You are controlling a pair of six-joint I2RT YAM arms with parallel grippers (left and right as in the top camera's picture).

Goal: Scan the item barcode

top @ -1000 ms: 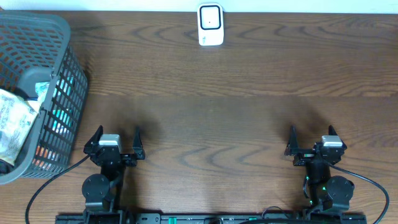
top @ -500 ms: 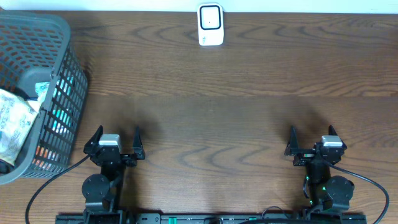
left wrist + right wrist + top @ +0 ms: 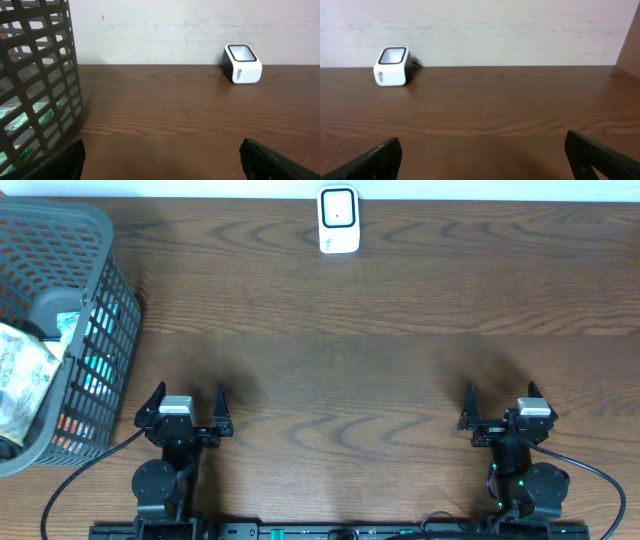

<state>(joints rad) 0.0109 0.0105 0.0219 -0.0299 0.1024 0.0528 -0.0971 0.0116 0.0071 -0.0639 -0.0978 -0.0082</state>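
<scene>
Wooden tabletop [image 3: 400,330] bears a cropped mesh basket [image 3: 112,310] of half-hidden packets [image 3: 20,375]; left claw [image 3: 190,392] and right claw [image 3: 501,392] gape.

Black arms [image 3: 155,478], pointed fingers [image 3: 153,398], silver-grey wrist blocks [image 3: 176,406], perhaps green LEDs [image 3: 520,483]

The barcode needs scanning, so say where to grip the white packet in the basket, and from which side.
Come from above with the left gripper: the mesh walls of the basket close off every side. Pinch the white packet across its exposed right edge, probably.

Basket [image 3: 108,315] far left on table [image 3: 350,330], scanner [image 3: 339,220] at back centre
</scene>
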